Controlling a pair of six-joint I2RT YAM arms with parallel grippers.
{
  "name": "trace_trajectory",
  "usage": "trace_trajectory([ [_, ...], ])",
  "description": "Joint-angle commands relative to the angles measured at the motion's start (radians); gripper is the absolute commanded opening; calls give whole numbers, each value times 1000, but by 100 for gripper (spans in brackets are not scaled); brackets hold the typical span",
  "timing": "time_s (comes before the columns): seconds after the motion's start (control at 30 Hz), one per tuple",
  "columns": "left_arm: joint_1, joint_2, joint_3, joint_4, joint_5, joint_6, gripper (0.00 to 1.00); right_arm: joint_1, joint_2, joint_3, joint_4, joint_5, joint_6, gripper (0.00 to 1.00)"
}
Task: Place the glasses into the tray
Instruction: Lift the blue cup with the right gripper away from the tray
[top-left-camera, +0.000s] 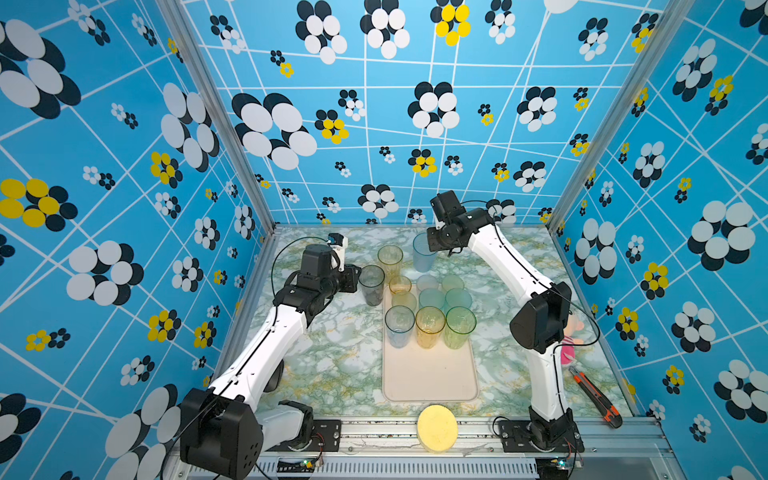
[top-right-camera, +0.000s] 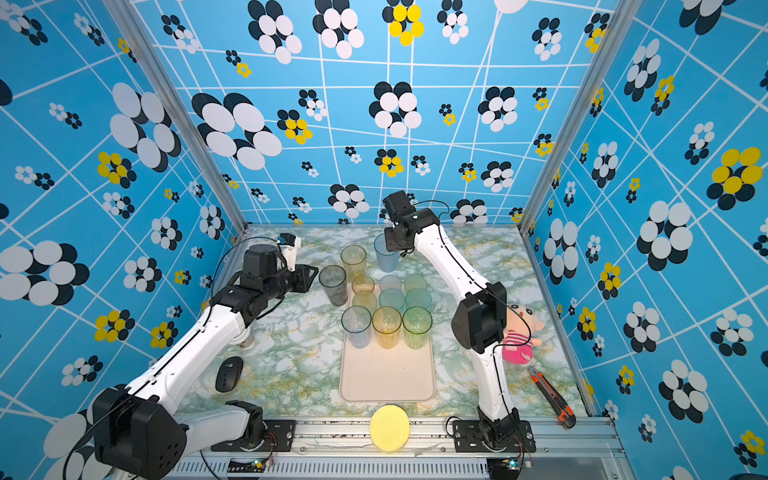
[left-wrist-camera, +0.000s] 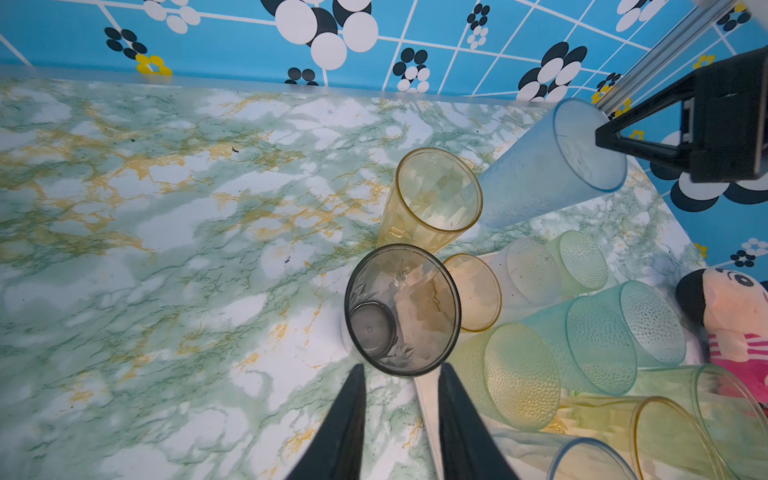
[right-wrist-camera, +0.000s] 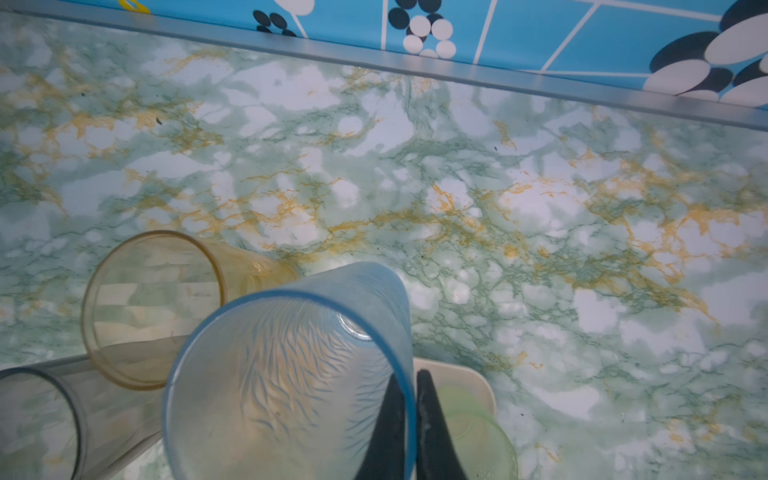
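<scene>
Right gripper (right-wrist-camera: 409, 380) is pinched on the rim of the pale blue tumbler (right-wrist-camera: 282, 374), one finger inside and one outside the wall. That glass sits at 12 o'clock off the tray (top-left-camera: 430, 374); can't tell if it is lifted. Left gripper (left-wrist-camera: 401, 368) has a narrow gap and is empty, tips just short of the smoky grey tumbler (left-wrist-camera: 399, 307), which stands at the tray's 11 o'clock corner. Whether its base is on the rim, can't tell. The other glasses fill the tray's 12 o'clock half; the 6 o'clock half is bare.

Risks, as I judge them:
- A rim pinch is thin, so the blue glass may swing or slip when carried.
- The tall amber tumbler (left-wrist-camera: 436, 195) is right at its 9 o'clock, so a sideways drag would likely tip it.
- Bare space lies past the front row of tall tumblers (top-left-camera: 430, 326), and a low carry could clip their rims.
- The left gap looks narrower than the grey glass, so pushing ahead would shove it into the short ones.

Views: both wrist views show the finger inside the glass, which the gripper body hides in both top views. Only the left wrist view shows the empty gap. A top view shows a black mouse (top-right-camera: 228, 374) at 8 o'clock and the plush toy (top-right-camera: 517, 332) at 3 o'clock.
</scene>
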Motion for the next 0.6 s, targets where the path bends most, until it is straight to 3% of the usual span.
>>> trace_trajectory([
  [0.0, -5, 16, 22, -24, 21, 20, 31, -32, -102, -46, 51, 18, -21, 0],
  [0.57, -49, -9, 122, -165, -35, 68, 32, -6, -647, -414, -5, 34, -106, 0],
])
